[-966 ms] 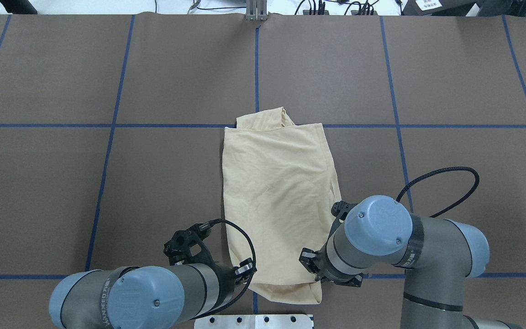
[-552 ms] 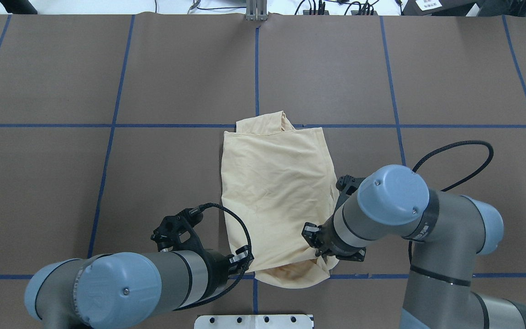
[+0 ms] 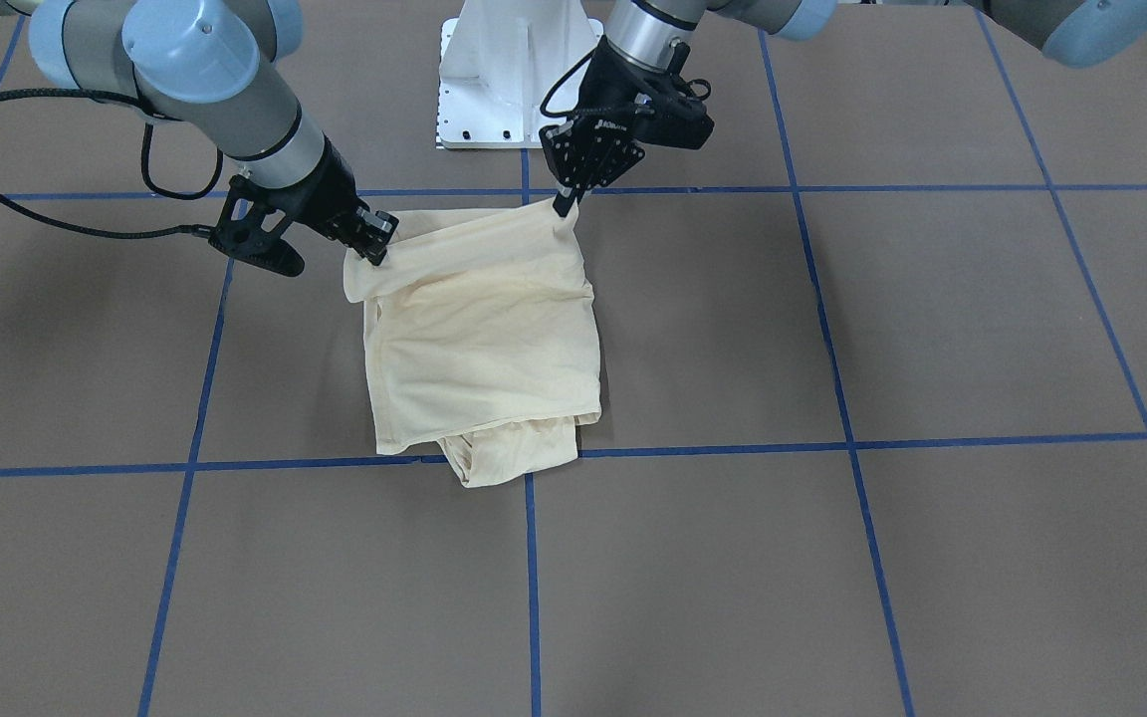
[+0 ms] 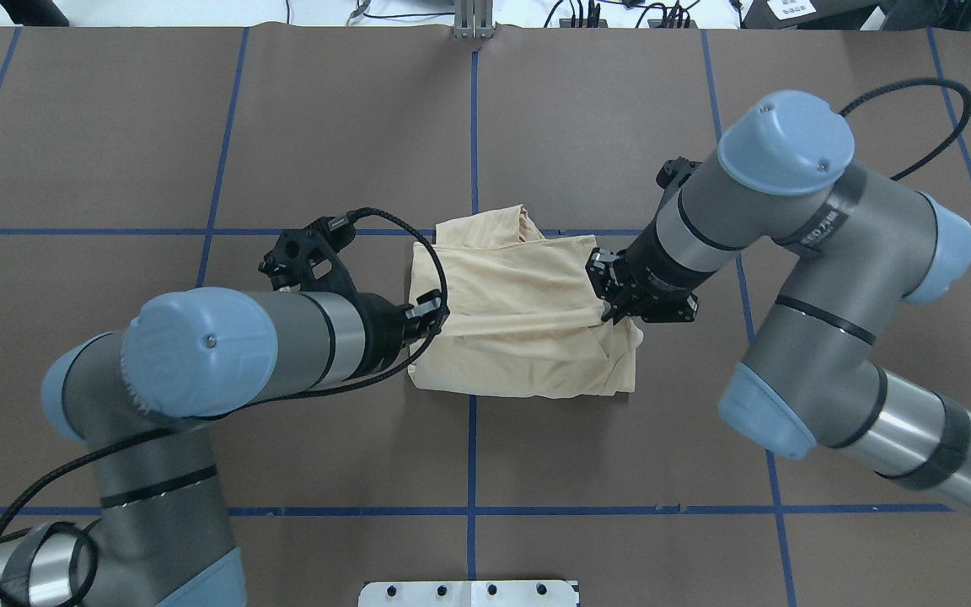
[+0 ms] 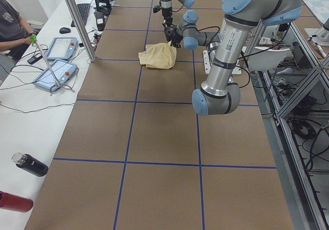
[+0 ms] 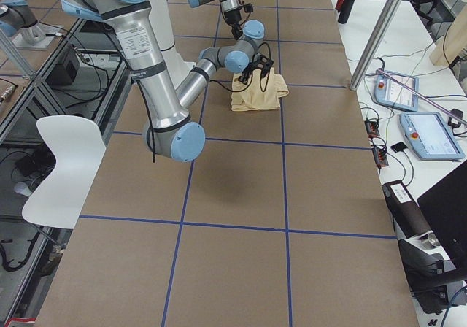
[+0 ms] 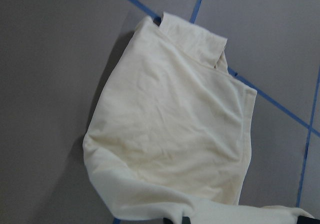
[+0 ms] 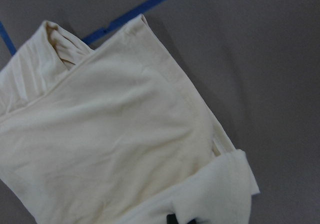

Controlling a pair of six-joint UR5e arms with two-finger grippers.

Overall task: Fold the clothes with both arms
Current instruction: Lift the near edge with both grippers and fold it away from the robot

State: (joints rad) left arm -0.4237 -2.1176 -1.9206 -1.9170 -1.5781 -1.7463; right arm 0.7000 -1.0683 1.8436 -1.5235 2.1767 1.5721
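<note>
The pale yellow shirt lies in a folded bundle near the middle of the brown table, well away from every edge and straddling the blue tape line that runs from the robot's edge to the far edge. The end toward the far edge rests on a crossing tape line, with a rumpled bit of fabric sticking out past it. The end toward the robot's edge is raised off the table: the left gripper has its fingers closed narrowly on one corner of it, and the right gripper is pinched in the same way on the other corner. A band of cloth stretches between the two, held above the flat part of the shirt and doubled over it. Both wrist cameras look down on the smooth, lightly creased upper layer, with the held fabric at the bottom of each view. No print shows on the upturned side.
</note>
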